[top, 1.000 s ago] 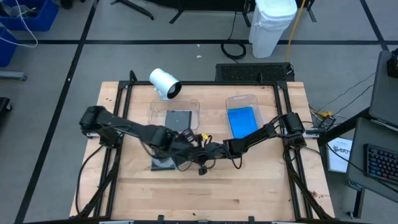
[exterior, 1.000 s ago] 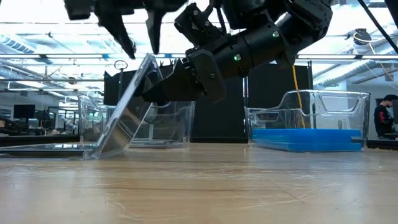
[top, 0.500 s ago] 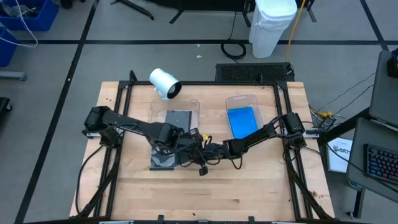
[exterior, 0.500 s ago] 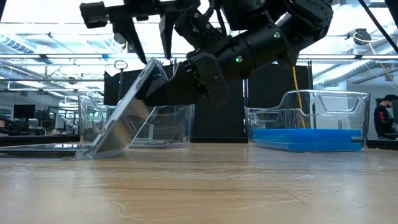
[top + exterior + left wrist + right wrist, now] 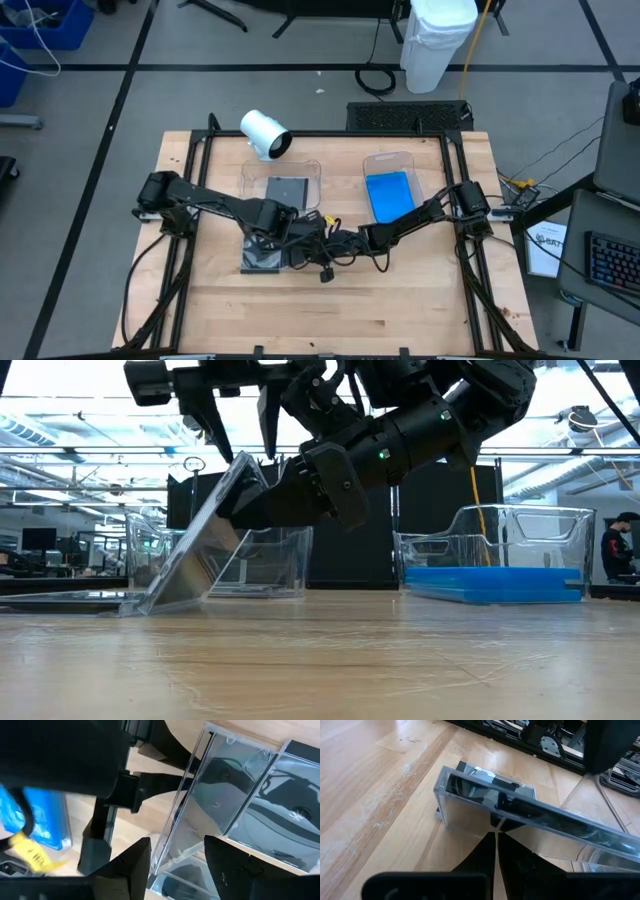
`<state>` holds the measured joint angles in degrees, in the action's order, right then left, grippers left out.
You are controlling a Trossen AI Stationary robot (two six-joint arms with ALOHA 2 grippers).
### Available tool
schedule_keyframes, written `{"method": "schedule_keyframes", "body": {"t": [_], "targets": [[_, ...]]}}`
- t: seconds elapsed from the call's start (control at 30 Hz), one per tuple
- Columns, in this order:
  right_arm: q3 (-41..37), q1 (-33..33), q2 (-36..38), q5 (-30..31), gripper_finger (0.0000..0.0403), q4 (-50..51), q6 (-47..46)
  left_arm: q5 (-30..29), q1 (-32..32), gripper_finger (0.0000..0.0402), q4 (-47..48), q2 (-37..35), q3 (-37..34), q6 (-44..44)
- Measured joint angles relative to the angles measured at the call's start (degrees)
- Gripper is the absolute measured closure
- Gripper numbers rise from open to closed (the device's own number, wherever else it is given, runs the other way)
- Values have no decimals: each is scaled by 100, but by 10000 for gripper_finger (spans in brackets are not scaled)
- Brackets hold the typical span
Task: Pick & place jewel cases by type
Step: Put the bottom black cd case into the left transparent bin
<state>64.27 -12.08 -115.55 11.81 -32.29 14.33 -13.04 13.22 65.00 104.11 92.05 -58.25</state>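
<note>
A dark grey/clear jewel case (image 5: 195, 550) stands tilted near the table's middle (image 5: 260, 258), with one edge on the wood and the other raised. My right gripper (image 5: 235, 515), shut, reaches under its raised side. My left gripper (image 5: 242, 440) hangs open just above. One finger stands on either side of the raised edge (image 5: 175, 840) without touching it. Another dark case (image 5: 287, 190) lies in the left clear tray (image 5: 250, 170). Blue cases (image 5: 390, 195) lie in the right tray (image 5: 412, 160). My right gripper presses its shut fingertips (image 5: 495, 837) against the underside of the tilted case (image 5: 475, 817), below the raised edge. The fingers come almost level from the table's right side. The case leans on them, its lower edge (image 5: 145, 605) on the table.
A white cylinder (image 5: 265, 133) lies at the far edge behind the left tray. In the low view something flat and dark (image 5: 60, 598) lies on the table beside the tilted case's lower edge. The near half of the table (image 5: 330, 310) is bare wood.
My left gripper has drifted a little toward the table's right and sunk slightly toward the raised edge of the case. Its wrist has rolled, so the fingers now straddle that edge. The case and my right gripper have kept still.
</note>
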Motion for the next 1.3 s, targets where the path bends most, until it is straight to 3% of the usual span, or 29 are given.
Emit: {"method": "schedule_keyframes", "body": {"t": [0.63,0.87,1.3], "targets": [[0,-2,0,-2,387,124,-28,401,-158,211,-191,139,-2,-64],[0,39,0,2,387,-207,28,-17,-114,211,-185,125,-2,69],[0,79,0,-7,387,-348,129,-201,-72,211,306,114,-2,523]]}}
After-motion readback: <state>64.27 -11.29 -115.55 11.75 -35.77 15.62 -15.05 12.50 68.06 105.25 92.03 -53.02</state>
